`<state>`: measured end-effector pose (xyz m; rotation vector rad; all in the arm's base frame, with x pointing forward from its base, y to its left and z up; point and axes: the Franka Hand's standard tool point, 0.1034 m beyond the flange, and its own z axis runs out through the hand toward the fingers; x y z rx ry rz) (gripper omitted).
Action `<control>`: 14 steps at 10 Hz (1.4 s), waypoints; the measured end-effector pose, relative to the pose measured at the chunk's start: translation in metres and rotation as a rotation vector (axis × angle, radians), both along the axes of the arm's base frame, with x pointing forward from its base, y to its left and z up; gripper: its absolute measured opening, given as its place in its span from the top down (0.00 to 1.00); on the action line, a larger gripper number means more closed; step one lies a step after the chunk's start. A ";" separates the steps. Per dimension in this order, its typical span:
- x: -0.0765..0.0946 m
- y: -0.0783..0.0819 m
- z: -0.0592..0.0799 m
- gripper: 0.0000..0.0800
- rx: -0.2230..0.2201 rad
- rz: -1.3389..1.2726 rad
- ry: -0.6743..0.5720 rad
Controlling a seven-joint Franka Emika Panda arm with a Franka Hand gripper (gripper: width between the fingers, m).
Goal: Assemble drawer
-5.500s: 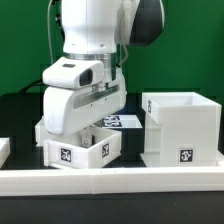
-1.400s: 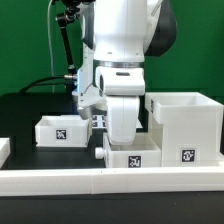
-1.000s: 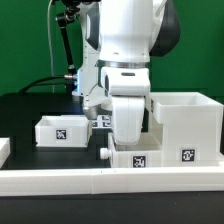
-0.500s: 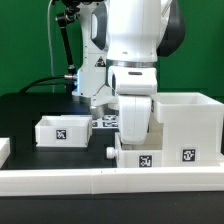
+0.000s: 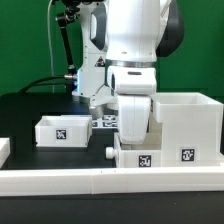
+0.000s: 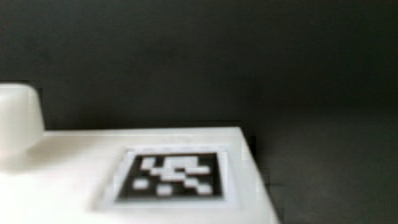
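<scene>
Hanging low at the middle of the exterior view, the arm's white gripper sits right over the front tray of the drawer, and its body hides the fingertips, so I cannot tell whether the jaws are apart, together or clamped on the tray. That tray lies on the black table, just behind the long white rail. Its white knob points toward the exterior view's left and a square tag faces the camera. Just beside it, on the exterior view's right, stands the big cube-shaped casing, open at the top, with its own tag low on the front wall; whether tray and casing touch I cannot make out. The second tray rests well apart on the exterior view's left, tag forward. Behind the arm a strip of tags lies flat. The blurred wrist view shows a white surface carrying a tag against the dark table, plus a rounded white shape at the edge that I cannot identify.
</scene>
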<state>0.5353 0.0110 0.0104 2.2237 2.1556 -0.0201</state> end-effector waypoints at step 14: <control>0.025 -0.045 0.052 0.19 -0.028 0.050 0.053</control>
